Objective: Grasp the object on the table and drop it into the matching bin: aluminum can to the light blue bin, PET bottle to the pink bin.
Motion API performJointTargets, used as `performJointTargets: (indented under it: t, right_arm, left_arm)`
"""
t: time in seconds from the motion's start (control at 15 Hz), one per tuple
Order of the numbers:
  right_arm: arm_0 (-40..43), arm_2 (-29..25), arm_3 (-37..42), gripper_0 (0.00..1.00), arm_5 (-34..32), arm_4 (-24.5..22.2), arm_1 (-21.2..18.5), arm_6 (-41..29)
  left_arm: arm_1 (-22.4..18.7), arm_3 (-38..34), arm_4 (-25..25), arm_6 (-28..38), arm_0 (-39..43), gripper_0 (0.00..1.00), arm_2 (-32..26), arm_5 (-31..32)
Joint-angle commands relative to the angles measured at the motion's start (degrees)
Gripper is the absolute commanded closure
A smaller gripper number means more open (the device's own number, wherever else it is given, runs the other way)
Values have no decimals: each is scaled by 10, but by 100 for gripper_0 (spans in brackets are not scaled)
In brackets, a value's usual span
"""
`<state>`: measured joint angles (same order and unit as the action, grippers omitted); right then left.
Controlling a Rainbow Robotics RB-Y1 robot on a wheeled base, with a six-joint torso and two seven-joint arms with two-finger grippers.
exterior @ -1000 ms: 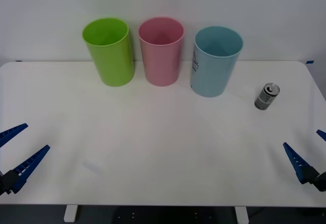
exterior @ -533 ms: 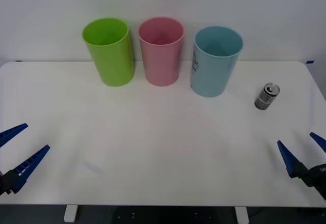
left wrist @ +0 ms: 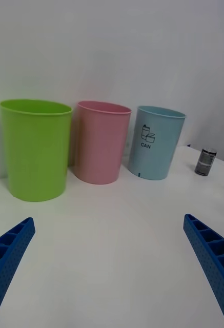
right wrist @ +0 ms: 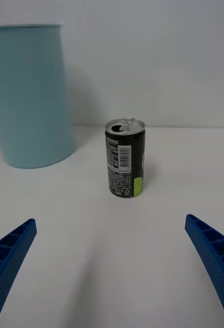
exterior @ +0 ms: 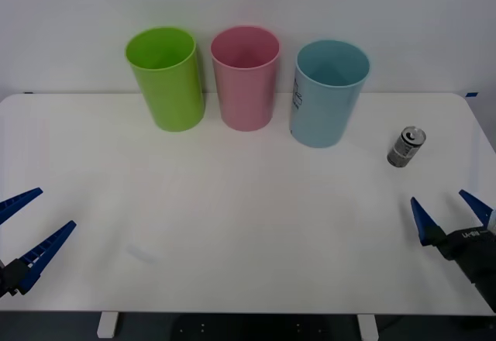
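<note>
Aluminum can (exterior: 406, 146), small, short, dark grey-black body with shiny silver pull-tab top, is standing upright on the large white rectangular table (exterior: 232, 232), long axis vertical. It is sitting ahead of the right gripper (exterior: 449, 213), clear of it, slightly toward the robot's left of that gripper's line in the front view. In the right wrist view the can (right wrist: 124, 158) is lining up roughly between the two blue ribbed fingers (right wrist: 9, 256), a bit off centre. Right gripper is hovering near the table's near right corner with fingers spread wide, holding nothing. Left gripper (exterior: 22, 236) is sitting at the near left edge, also spread wide and empty, well apart from the can, so the right arm is clearly the nearer one. Tall light blue tapered plastic bin (exterior: 329, 93) with the dark "CAN" label is standing beyond the gripper and further to its left, near the can but not touching. My read: a straight forward reach, side grasp across the upright body, is looking like the move.
</note>
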<state>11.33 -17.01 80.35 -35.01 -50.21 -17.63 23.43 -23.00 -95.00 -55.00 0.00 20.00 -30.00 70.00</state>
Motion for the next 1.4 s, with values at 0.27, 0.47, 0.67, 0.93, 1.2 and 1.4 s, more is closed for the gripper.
performJointTargets:
  t: [0.27, 0.47, 0.67, 0.93, 1.2, 1.4]
  right_arm:
    - [-69, 0, -78, 0, 15, -6, 7, 20]
    - [-94, 1, -96, 0, 33, -8, 7, 29]
    - [-115, 11, -110, 0, 60, -8, 6, 36]
    - [-168, 12, -172, 0, 59, -8, 7, 47]
    - [-218, 12, -226, 0, 62, -9, 7, 55]
    - [-239, 18, -235, 0, 94, -10, 7, 63]
  left_arm:
    - [0, 0, 0, 0, 0, 0, 0, 0]
    - [0, 0, 0, 0, 0, 0, 0, 0]
    - [0, 0, 0, 0, 0, 0, 0, 0]
    - [0, 0, 0, 0, 0, 0, 0, 0]
    - [0, 0, 0, 0, 0, 0, 0, 0]
    - [0, 0, 0, 0, 0, 0, 0, 0]
